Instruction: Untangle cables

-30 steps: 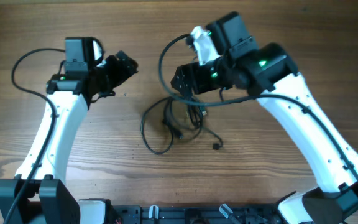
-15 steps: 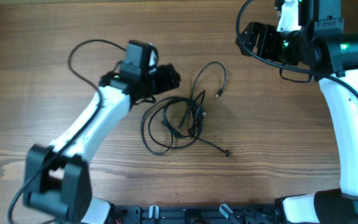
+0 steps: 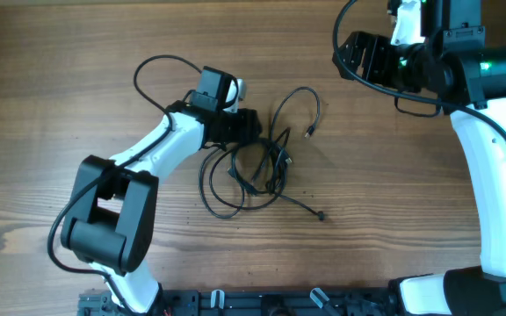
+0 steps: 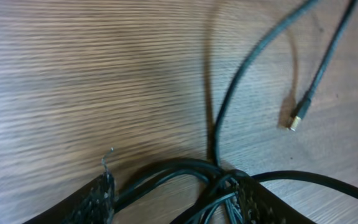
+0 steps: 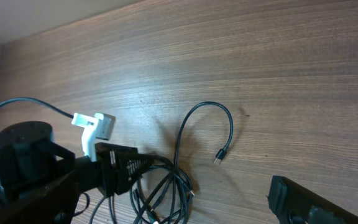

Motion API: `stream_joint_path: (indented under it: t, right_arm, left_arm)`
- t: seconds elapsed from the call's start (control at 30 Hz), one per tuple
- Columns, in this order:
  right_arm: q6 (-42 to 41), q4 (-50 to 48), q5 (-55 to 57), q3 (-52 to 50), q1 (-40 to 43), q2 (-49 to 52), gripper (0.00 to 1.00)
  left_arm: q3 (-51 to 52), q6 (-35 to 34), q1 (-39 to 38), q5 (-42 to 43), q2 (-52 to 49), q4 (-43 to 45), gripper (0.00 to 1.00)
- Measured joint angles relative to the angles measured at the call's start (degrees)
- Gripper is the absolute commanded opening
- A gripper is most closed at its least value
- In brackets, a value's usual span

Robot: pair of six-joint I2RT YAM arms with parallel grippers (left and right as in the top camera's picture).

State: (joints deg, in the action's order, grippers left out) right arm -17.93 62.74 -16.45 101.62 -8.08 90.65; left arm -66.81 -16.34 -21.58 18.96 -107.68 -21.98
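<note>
Honestly, barely started: cables (image 3: 253,171) are one tangled clump mid desk (image 3: 77,53), left pincer (image 3: 242,128) spread astride them, unclamped; right pincer (image 3: 363,57) released, empty.

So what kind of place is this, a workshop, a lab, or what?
Most likely a robotics lab or test bench. Two white-and-black robot arms, the left arm and the right arm, stand at a wood-grain table, with a loose tangle of thin black cables laid out between them.
</note>
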Motion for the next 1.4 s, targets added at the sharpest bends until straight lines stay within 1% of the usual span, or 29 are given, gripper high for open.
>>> stream_joint_path:
  t: [0.17,0.3,0.4,0.5,0.77,0.93,1.0,1.07,1.13,1.23,1.4]
  right_arm:
    - [0.0,0.0,0.0,0.0,0.0,0.0,1.0]
    - [0.0,0.0,0.0,0.0,0.0,0.0,1.0]
    - [0.0,0.0,0.0,0.0,0.0,0.0,1.0]
    - [0.0,0.0,0.0,0.0,0.0,0.0,1.0]
    - [0.2,0.0,0.0,0.0,0.0,0.2,1.0]
    - [0.2,0.2,0.0,0.0,0.0,0.2,1.0]
    - [0.2,0.3,0.0,0.0,0.0,0.2,1.0]
    - [0.2,0.3,0.0,0.0,0.0,0.2,1.0]
    - [0.2,0.3,0.0,0.0,0.0,0.2,1.0]
    - [0.2,0.3,0.0,0.0,0.0,0.2,1.0]
    - [0.2,0.3,0.0,0.0,0.0,0.2,1.0]
  left_arm:
    - [0.0,3.3,-1.4,0.8,-0.8,0.4,0.59]
    - [0.0,4.6,-1.8,1.0,-1.8,0.3,0.47]
    - [0.0,5.4,-1.8,1.3,-2.3,0.0,0.43]
    - [0.0,5.9,-2.2,1.6,-2.4,-0.6,0.36]
    - [0.0,9.0,-4.1,1.8,-2.5,-2.2,0.34]
    - [0.0,10.1,-4.2,1.9,-4.2,-2.2,0.29]
    - [0.0,10.1,-4.2,2.1,-4.9,-2.1,0.23]
    - [0.0,10.3,-4.3,2.1,-4.9,-2.2,0.15]
    - [0.0,10.6,-4.3,2.2,-4.9,-2.1,0.04]
    - [0.0,10.9,-4.2,2.2,-4.9,-1.9,0.04]
    - [-1.2,6.7,-3.0,2.4,-4.5,-4.4,0.04]
